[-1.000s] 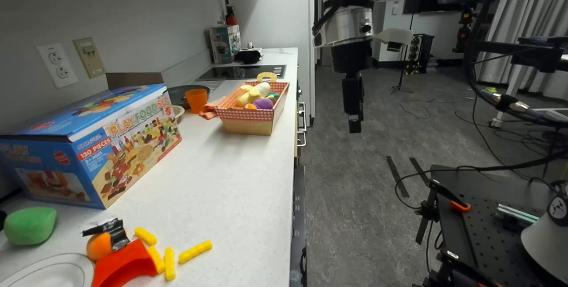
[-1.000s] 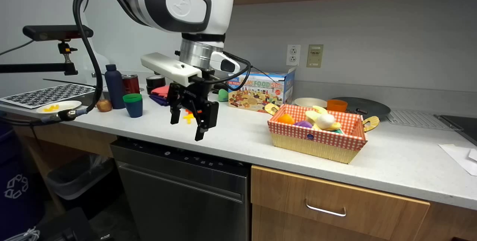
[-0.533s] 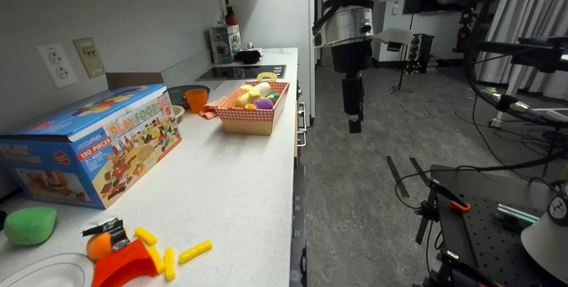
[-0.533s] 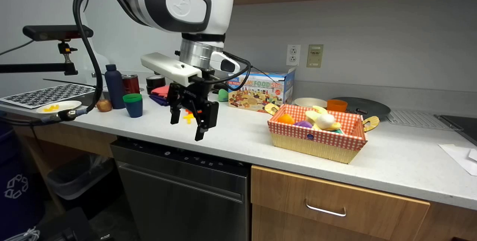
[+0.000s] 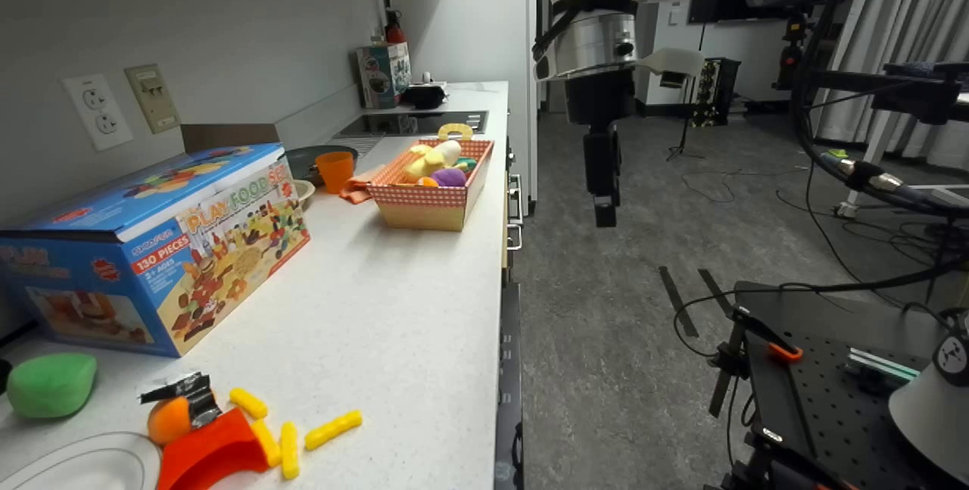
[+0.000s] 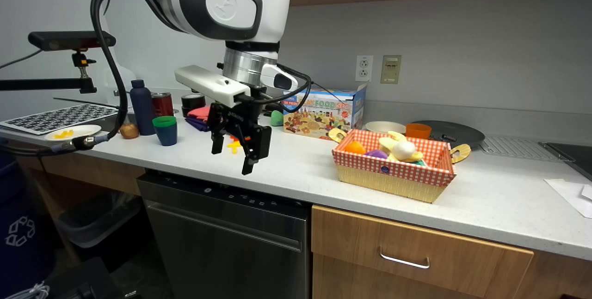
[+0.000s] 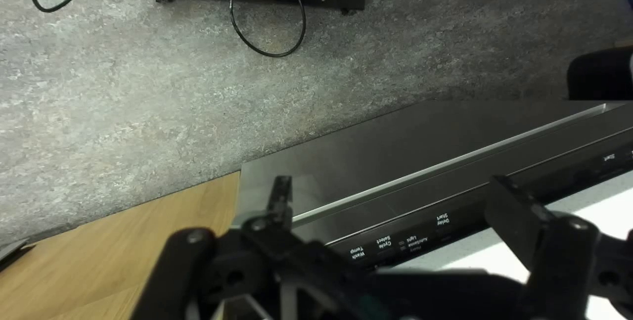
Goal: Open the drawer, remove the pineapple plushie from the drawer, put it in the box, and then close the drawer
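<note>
The drawer (image 6: 360, 239) has a wooden front with a silver bar handle (image 6: 404, 261) and is shut under the counter, in an exterior view. The box (image 6: 393, 183) is a tan crate with a red-checked rim, on the counter above the drawer. Toy food lies in it, including a purple toy (image 5: 450, 177), an orange toy (image 6: 355, 147) and a white toy (image 6: 403, 150). The pineapple plushie is not in view. My gripper (image 6: 233, 159) is open and empty, fingers pointing down, in front of the counter edge near the dishwasher, apart from drawer and box. The wrist view shows its jaws (image 7: 390, 181) wide apart.
The dishwasher (image 6: 226, 239) stands beside the drawer. A blue toy carton (image 5: 219, 255), an orange cup (image 5: 334, 170) and a dark pan (image 6: 448, 132) stand on the counter (image 5: 394, 338). Yellow sticks (image 5: 333, 429) and a red piece (image 5: 212, 452) lie there too.
</note>
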